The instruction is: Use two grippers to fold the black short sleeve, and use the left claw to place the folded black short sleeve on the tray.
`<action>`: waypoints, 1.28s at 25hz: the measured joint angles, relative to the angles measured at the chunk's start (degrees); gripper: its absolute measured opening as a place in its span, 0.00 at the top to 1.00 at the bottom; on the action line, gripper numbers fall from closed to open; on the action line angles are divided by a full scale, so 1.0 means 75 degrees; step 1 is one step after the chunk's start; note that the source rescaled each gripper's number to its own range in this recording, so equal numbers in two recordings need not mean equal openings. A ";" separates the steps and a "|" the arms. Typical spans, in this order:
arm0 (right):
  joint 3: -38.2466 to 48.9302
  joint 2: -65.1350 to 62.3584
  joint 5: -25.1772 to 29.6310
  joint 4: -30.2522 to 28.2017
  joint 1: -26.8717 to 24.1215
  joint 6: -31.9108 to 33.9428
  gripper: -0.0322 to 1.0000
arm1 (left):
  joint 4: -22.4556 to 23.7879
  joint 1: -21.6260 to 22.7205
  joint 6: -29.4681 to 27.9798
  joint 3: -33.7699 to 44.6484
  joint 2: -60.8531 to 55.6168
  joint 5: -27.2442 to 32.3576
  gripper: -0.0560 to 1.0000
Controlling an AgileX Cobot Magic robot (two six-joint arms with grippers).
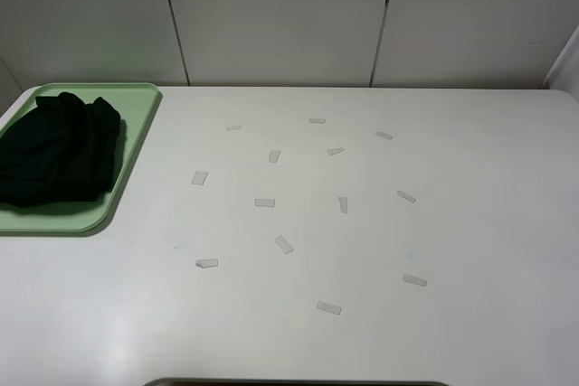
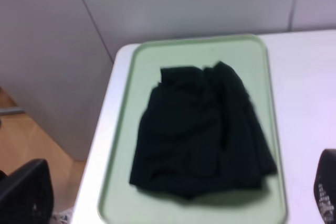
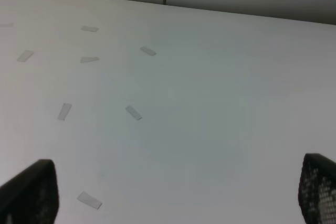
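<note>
Looks done: crumpled black soft-cloth short sleeve [image 1: 59, 149] sits bundled inside the flat pale green plastic tray [image 1: 136, 108] at the worktop's far-left corner, both tools spread wide, empty; nothing left but parking.

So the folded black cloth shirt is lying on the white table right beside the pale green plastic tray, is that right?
Not quite: the folded black cloth shirt lies on the pale green plastic tray itself, not beside it on the table, as the exterior high and left wrist views show.
</note>
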 joint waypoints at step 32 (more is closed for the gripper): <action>0.0000 0.0000 0.0000 0.0000 0.0000 0.0000 0.00 | 0.0323 -0.1930 -0.1112 0.1911 -0.4016 0.2178 0.00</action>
